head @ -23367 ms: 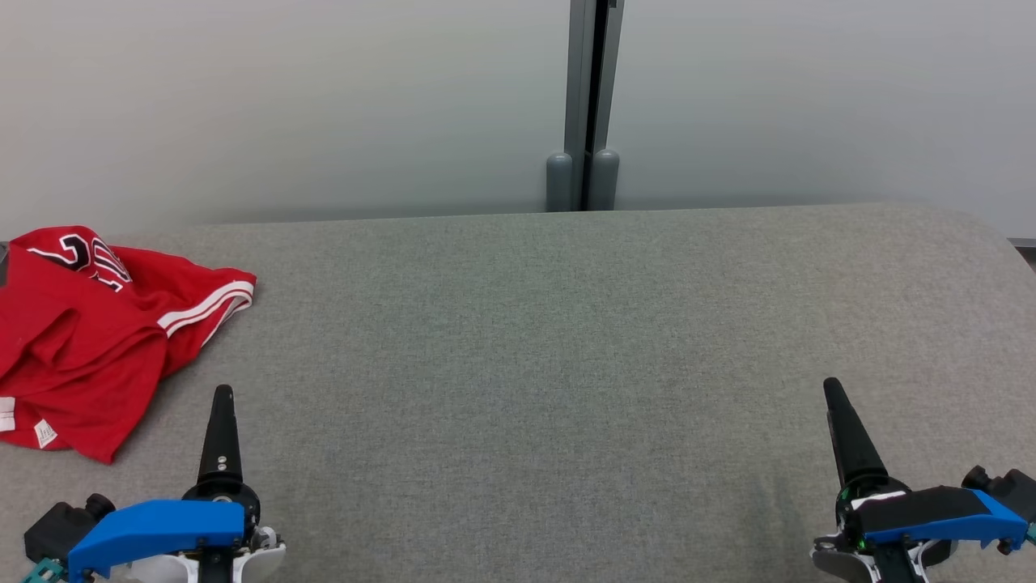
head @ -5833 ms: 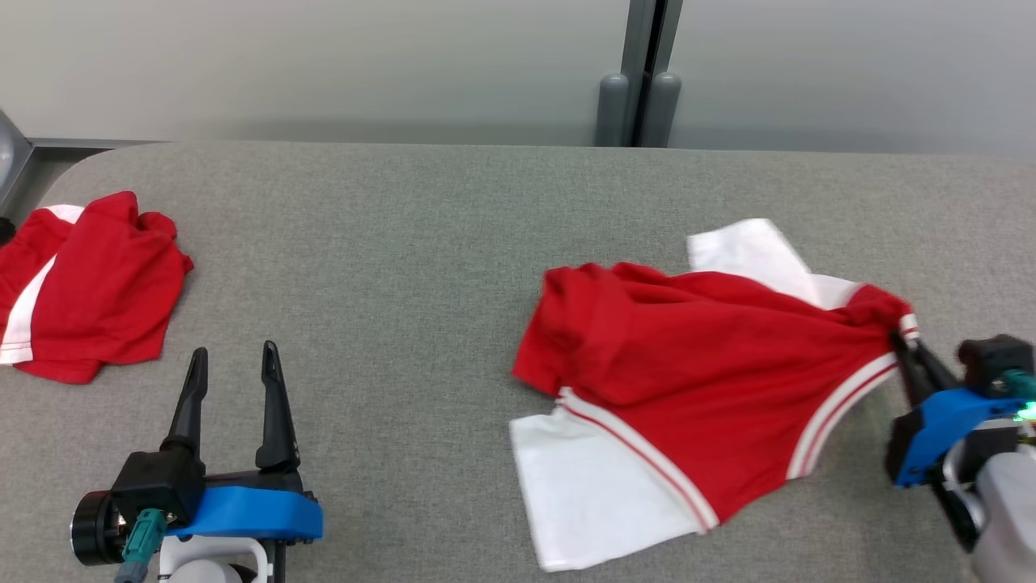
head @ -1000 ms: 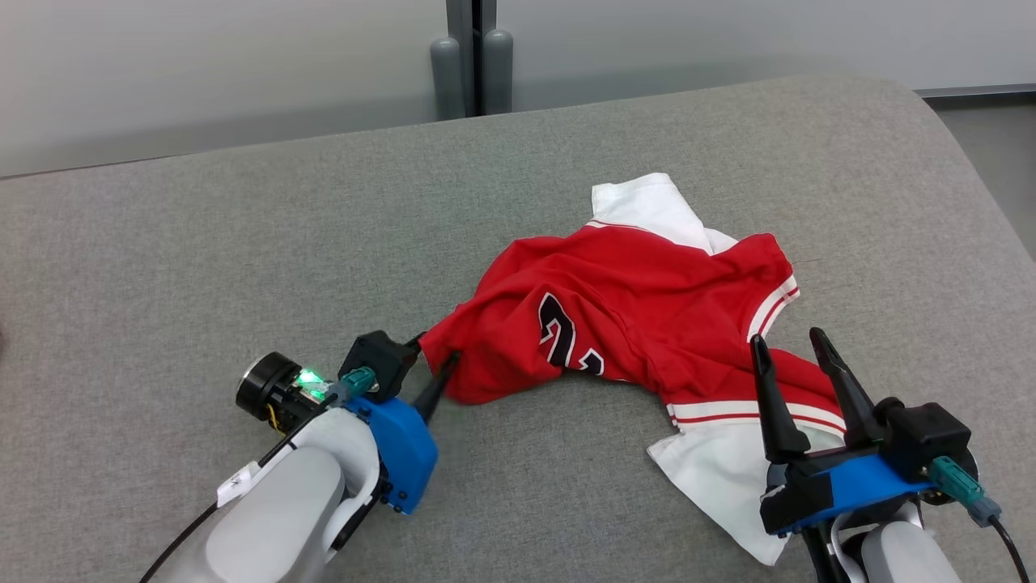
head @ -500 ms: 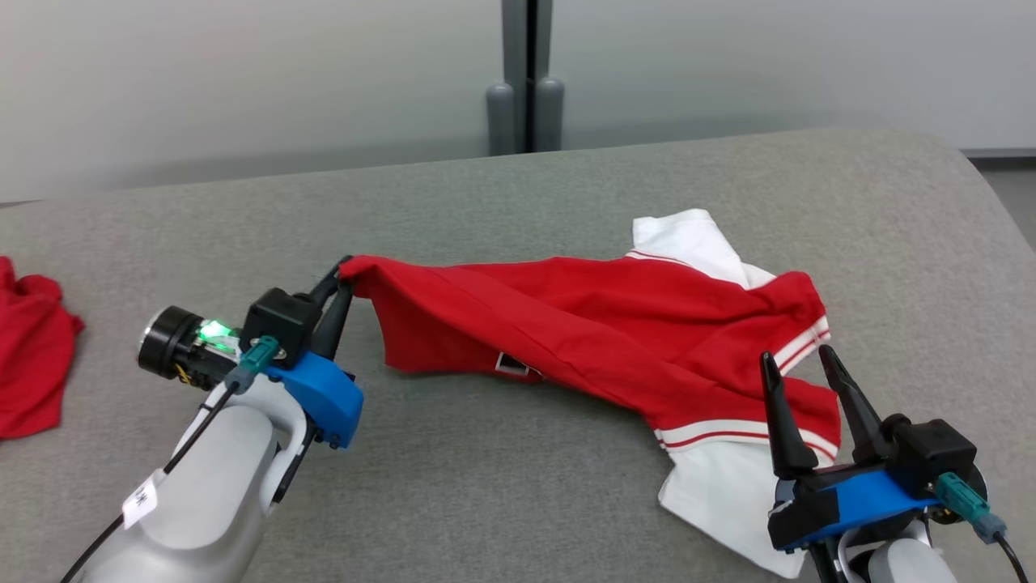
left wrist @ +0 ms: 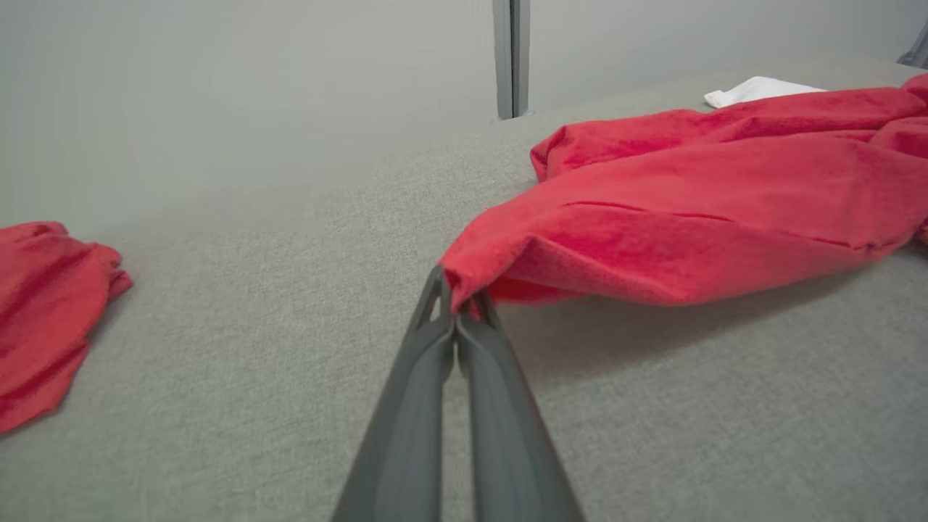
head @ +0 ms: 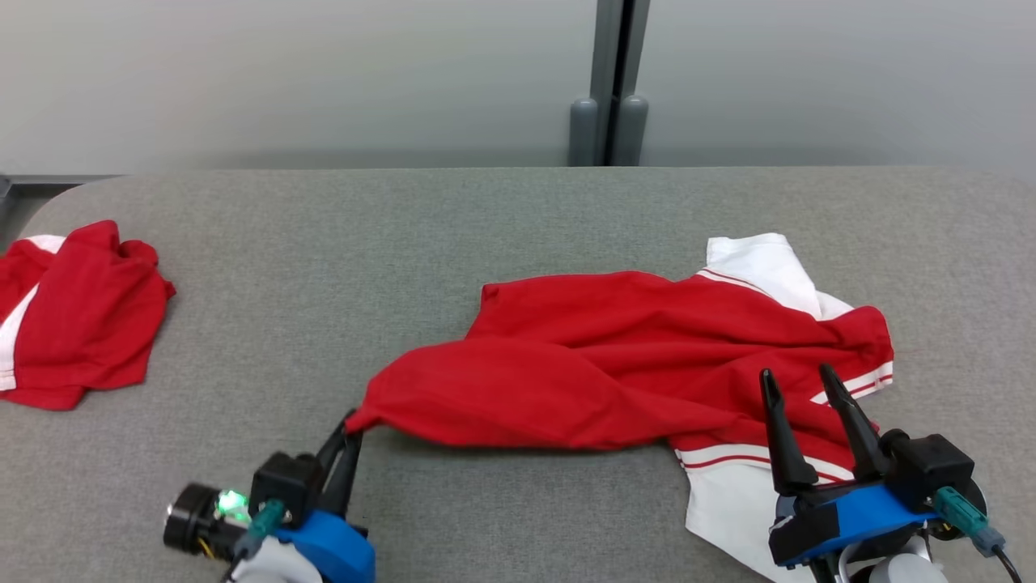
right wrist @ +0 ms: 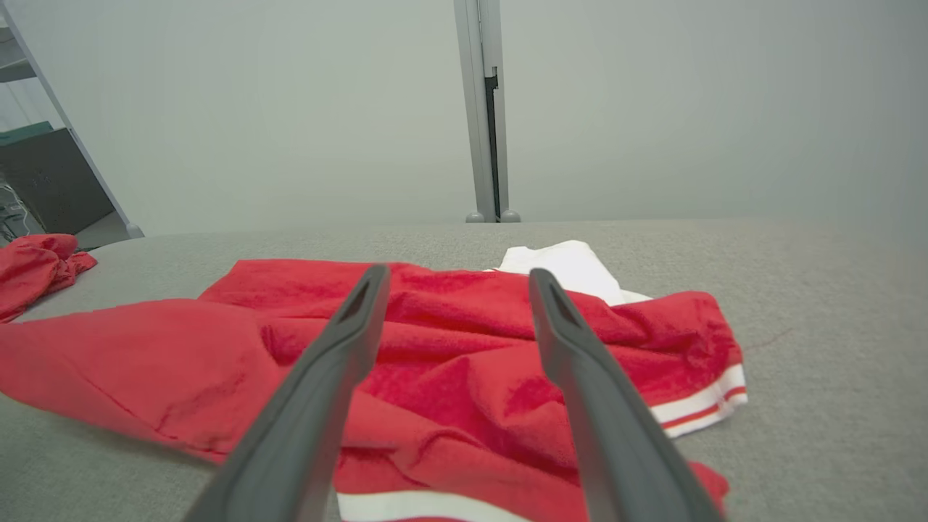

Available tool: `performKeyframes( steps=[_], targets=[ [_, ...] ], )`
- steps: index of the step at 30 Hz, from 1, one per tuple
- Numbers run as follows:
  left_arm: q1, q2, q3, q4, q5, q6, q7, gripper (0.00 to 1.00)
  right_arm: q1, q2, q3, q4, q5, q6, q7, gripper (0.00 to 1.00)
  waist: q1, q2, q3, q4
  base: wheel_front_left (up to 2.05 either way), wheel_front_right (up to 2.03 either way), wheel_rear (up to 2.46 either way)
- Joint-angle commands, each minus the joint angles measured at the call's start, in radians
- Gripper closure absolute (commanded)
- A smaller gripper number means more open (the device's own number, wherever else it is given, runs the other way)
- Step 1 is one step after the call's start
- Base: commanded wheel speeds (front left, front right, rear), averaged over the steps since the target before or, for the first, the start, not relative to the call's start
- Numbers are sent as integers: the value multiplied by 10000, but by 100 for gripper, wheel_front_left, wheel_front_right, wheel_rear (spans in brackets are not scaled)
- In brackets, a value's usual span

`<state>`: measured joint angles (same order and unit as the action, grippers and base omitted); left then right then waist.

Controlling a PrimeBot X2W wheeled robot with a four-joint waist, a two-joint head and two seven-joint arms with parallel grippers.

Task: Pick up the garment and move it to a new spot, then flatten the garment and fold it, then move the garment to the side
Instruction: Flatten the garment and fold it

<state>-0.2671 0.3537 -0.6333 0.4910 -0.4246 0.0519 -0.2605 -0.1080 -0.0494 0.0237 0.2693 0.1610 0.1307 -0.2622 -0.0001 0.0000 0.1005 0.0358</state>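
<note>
Head view: table (head: pixel 453 243) carries the red garment (head: pixel 615 372) at centre-right, long axis running lower left to upper right. Left hand (head: pixel 348 423) is clenched on its lower-left tip. Right hand (head: pixel 796 372), released, is nearest the striped hem at lower right.

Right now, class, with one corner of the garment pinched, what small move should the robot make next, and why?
Probably open the left gripper and let its corner down on the table. The left gripper is shut on that corner of the garment, the right is open and empty, and the cloth lies rumpled; letting go would free the left hand for another grip to spread it flat.
</note>
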Motion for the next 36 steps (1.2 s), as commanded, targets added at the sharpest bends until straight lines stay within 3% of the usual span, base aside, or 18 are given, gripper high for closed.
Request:
performKeyframes(
  steps=[1, 6, 7, 8, 9, 21, 27, 36],
  targets=[
    [228, -40, 40, -74, -60, 64, -60, 100, 75, -22, -24, -8, -31, 2, -40, 0, 1, 0, 27, 53, 0, 0, 0],
    [1347, -351, 149, -115, -196, 20, -59, 100, 86, -20, -86, -42, -97, 2, -40, 0, 1, 0, 67, 222, 0, 0, 0],
    [1467, -405, 211, -101, -223, 30, -58, 85, 101, -22, -89, -31, -96, 2, -38, 0, 1, 0, 65, 254, 0, 0, 0],
    [1566, -475, 280, -109, -206, 67, -58, 25, 119, -22, -111, -21, -97, 2, -40, 0, 1, 0, 56, 289, 0, 0, 0],
    [1672, -557, 378, -160, -235, 89, -59, 0, 127, -23, -125, -12, -105, 2, -40, 0, 1, 0, 46, 318, 0, 0, 0],
    [2169, -294, 2323, -1325, 240, 517, -61, 0, 104, -22, -86, 73, -98, 2, -40, 0, 1, 0, -158, 372, 0, 0, 0],
    [1769, -583, 2292, -1434, 327, -6, -61, 0, 111, -25, -26, 117, -19, 2, -40, 0, 1, 0, -93, 192, 0, 0, 0],
    [1262, -893, 1733, -283, 68, -691, 678, 0, -83, -22, -48, 87, 28, 2, -40, 0, 1, 0, 163, -211, 0, 0, 0]
  ],
)
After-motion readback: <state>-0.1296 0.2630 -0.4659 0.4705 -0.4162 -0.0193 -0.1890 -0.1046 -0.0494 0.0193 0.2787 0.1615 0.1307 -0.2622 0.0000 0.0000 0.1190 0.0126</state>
